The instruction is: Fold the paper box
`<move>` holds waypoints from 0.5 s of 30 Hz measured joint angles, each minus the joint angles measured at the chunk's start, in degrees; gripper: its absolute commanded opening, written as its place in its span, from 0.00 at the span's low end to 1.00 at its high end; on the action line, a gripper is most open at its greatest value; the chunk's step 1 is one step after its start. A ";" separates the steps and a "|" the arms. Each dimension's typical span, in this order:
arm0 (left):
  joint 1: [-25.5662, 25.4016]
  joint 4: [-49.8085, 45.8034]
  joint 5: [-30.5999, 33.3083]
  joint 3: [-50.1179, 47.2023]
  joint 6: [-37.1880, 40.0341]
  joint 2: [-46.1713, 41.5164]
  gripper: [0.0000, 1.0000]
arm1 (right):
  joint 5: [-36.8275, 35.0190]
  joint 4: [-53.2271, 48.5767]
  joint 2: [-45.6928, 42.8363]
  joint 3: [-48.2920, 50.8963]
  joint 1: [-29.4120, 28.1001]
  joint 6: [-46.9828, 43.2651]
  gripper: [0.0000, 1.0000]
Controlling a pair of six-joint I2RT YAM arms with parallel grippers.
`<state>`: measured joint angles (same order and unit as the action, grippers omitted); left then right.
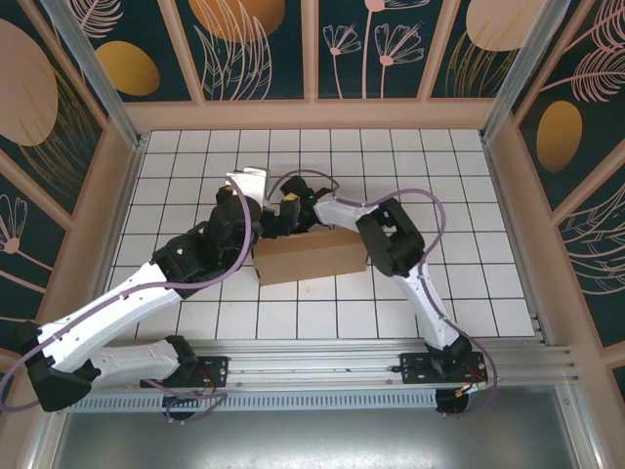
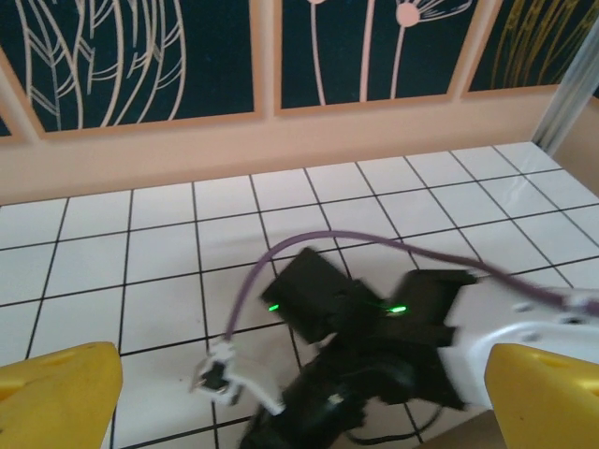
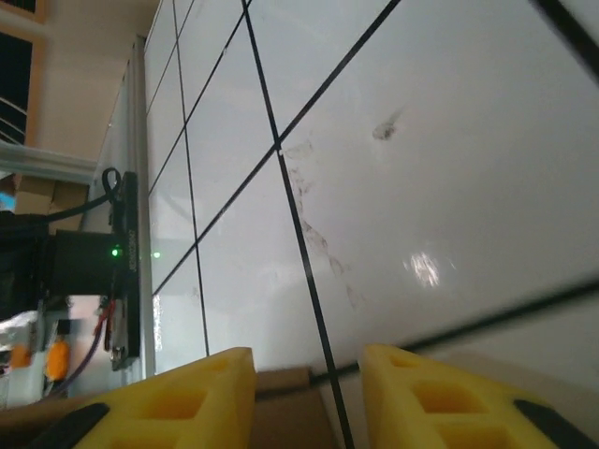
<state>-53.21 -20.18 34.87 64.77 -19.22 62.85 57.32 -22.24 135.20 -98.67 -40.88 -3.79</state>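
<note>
Now the paper box (image 1: 311, 256) sits near the middle of the tiled table (image 1: 459, 195), already standing as a low brown box with its long side facing the arms' bases; both arms crowd over its far edge; the left gripper (image 2: 299, 402) hangs with its yellow fingers (image 2: 56, 398) spread wide, holding nothing, looking past the right arm's wrist (image 2: 374, 327) toward the back wall; the right gripper (image 3: 307, 398) is down low, jaws a narrow gap apart, a strip of cardboard edge showing between and behind them, and it does not look pinched; by the look of it the walls are up and the step in hand is tucking or pressing a flap at the back rim; the next move is for the right arm to draw away from the box.
</note>
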 measured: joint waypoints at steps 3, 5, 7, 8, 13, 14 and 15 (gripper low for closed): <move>0.76 0.46 0.81 -1.29 0.04 -1.11 0.99 | -2.95 8.24 -10.58 9.31 4.66 4.96 0.42; 1.11 0.85 1.38 -2.21 0.35 -2.12 0.99 | -4.79 14.21 -18.82 14.58 8.70 8.20 0.40; 1.36 1.60 1.70 -2.99 0.90 -2.75 0.99 | -7.06 21.11 -28.74 20.22 13.40 11.45 0.35; 1.55 2.14 1.66 -3.37 1.05 -2.82 0.99 | -9.03 24.33 -34.23 23.04 15.87 12.52 0.34; 2.40 2.91 -0.13 -4.15 0.85 -0.87 0.94 | -18.86 31.74 -57.46 36.63 21.09 11.52 0.35; 2.67 3.26 -1.11 -4.15 0.63 -0.24 0.91 | -20.85 31.74 -61.24 39.36 21.14 10.47 0.33; 2.93 3.65 -2.32 -4.13 0.37 0.52 0.88 | -23.08 31.28 -64.46 41.86 21.22 9.64 0.30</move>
<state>-50.28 -16.53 32.56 60.64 -18.85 63.37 34.24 9.04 70.74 -56.82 -19.66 5.85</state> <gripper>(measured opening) 0.923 0.331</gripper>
